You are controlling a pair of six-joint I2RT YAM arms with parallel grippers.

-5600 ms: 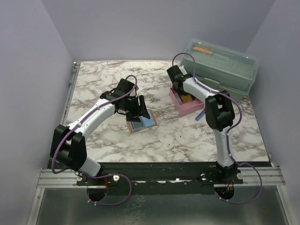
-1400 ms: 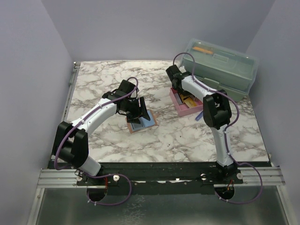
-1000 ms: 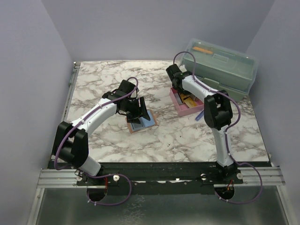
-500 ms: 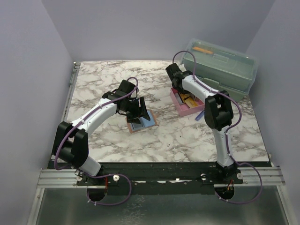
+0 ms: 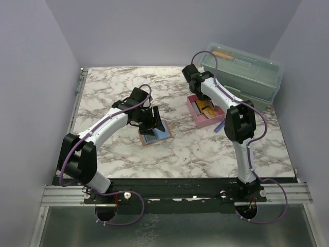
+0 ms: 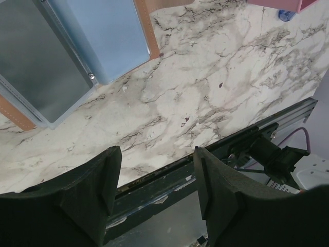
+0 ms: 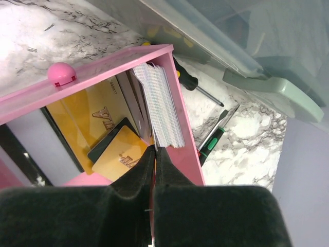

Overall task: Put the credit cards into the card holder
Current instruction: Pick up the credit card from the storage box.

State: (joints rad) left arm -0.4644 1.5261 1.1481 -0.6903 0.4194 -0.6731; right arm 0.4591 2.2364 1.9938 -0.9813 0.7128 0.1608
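Right wrist, gold credit cards (image 7: pixel 121 154) in pink tray (image 7: pixel 103 67), lettering illegible

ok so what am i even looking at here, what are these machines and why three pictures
Two robot arms are bolted to a marble table. The wide picture looks down from above; the other two come from a camera on each wrist. The left gripper is open and empty, near a brown card wallet showing a blue card. The right gripper is shut, its tips over a pink tray of cards; whether it pinches one I cannot tell. A grey-green toolbox stands behind.
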